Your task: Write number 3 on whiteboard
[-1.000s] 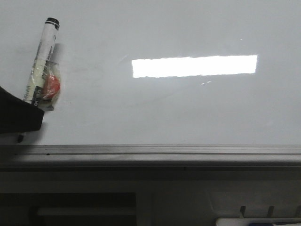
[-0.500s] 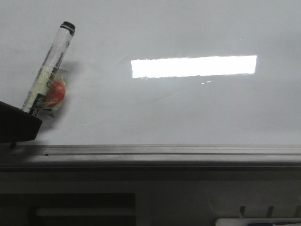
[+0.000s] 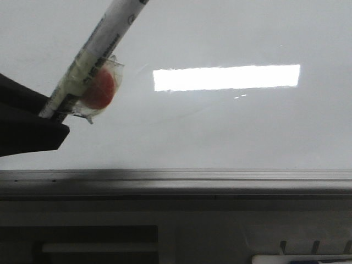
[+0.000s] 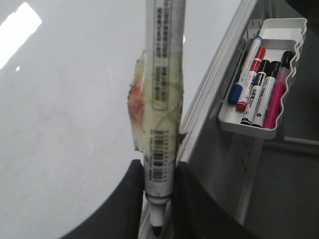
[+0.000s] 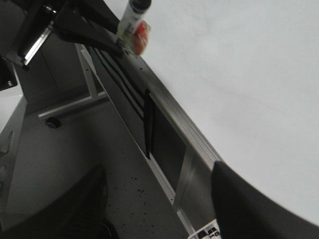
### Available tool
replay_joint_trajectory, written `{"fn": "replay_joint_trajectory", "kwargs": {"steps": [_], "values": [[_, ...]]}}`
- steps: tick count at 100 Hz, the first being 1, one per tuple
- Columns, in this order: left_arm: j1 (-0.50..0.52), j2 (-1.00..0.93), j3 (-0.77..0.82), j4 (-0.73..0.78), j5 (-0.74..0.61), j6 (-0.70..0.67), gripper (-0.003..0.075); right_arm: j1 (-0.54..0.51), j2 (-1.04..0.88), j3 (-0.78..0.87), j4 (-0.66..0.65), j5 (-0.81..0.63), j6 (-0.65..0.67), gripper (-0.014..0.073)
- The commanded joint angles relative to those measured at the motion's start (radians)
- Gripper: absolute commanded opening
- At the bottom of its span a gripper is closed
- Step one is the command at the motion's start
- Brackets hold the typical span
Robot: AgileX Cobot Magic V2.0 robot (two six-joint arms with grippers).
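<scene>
Left gripper (image 4: 158, 199) clamped on the marker (image 4: 162, 94) – tilted over the whiteboard (image 3: 231, 126), marker tray (image 4: 266, 127) beside the board's rail, right gripper (image 5: 157, 209) spread apart – holding nothing.

A white tray (image 4: 279, 127) hangs on a grey panel — it holds blue, red, black and pink pens (image 4: 259, 82). The floor (image 5: 65, 149) below is grey and speckled.
</scene>
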Motion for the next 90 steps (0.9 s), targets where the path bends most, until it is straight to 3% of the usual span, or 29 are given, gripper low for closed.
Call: {"fn": "replay_joint_trajectory", "kwargs": {"steps": [1, 29, 90], "values": [[-0.012, -0.011, -0.026, 0.052, -0.117, -0.003, -0.002, 0.041, 0.045, -0.047, 0.022, -0.107, -0.01, 0.0456], [-0.012, -0.007, -0.026, 0.072, -0.128, -0.003, -0.002, 0.113, 0.2, -0.056, 0.022, -0.294, -0.021, 0.0456], [-0.012, -0.007, -0.026, 0.155, -0.128, -0.003, -0.002, 0.247, 0.483, -0.299, 0.008, -0.279, -0.048, 0.0453]]}}
